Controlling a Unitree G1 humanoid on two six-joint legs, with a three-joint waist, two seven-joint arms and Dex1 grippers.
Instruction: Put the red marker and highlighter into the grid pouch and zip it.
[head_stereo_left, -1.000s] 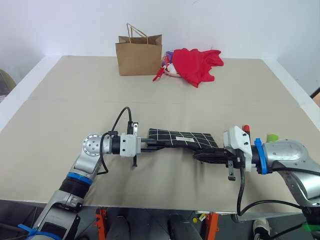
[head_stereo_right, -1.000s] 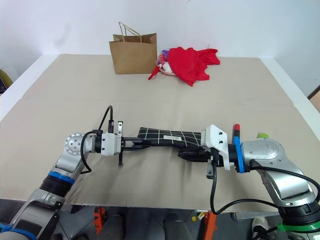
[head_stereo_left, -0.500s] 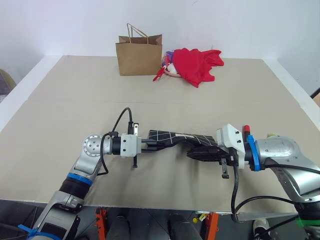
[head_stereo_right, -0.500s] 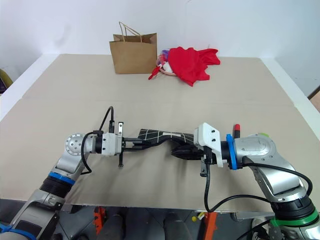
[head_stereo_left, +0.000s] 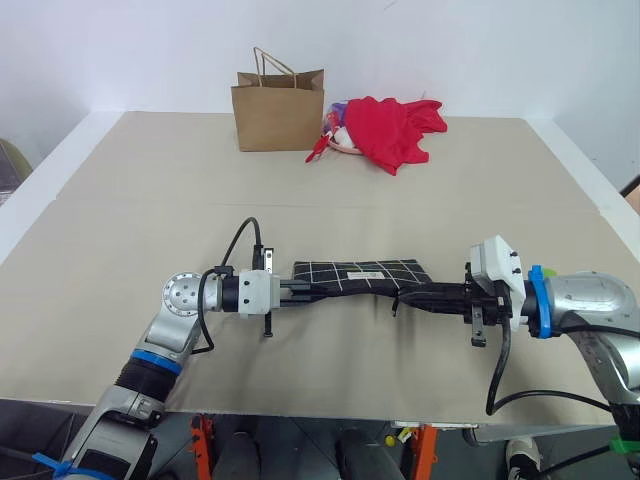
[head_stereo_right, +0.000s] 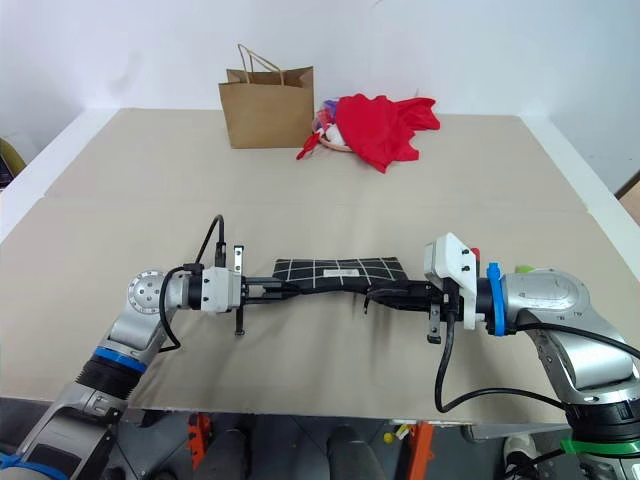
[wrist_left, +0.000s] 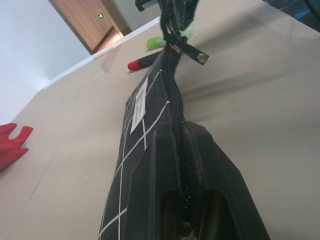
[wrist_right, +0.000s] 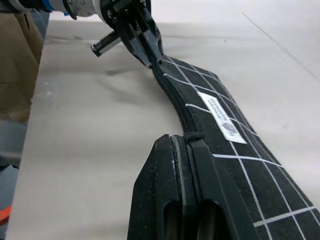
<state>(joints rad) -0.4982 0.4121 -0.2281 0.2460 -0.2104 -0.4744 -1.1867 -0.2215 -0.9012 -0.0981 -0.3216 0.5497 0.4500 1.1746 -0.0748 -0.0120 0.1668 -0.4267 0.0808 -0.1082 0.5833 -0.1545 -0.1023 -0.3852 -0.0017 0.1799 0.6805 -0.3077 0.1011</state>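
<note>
Clamped together at lower left of the head views on the left end of the grid pouch (head_stereo_left: 360, 272): left gripper (head_stereo_left: 300, 290), pointing toward frame right. Hangs in the middle of the frame just above the table (head_stereo_left: 100, 220), drawn out nearly straight, white grid lines facing the camera. Was sagging and bunched into a hump half a second ago; now pulled taut, because the right gripper (head_stereo_left: 405, 300), at centre right and pinched shut on the opposite end, has drawn away toward the right edge of the frame. No change at the left end. Looks zipped along the whole run seen in the left wrist view, with the pull tab (wrist_left: 192, 52) dangling free near the right-hand end rather than caught between the fingers. Lying out on the table past that end, behind the right wrist at centre right of the right eye view: red marker (wrist_left: 142, 62) and highlighter (wrist_left: 157, 42), side by side, both outside the pouch. At upper centre, close together: brown paper bag (head_stereo_left: 278, 110) and red cloth (head_stereo_left: 395, 128). Judged as early preparation: fabric tensioned so the slider can run, nothing loaded, tab to be taken next.
</note>
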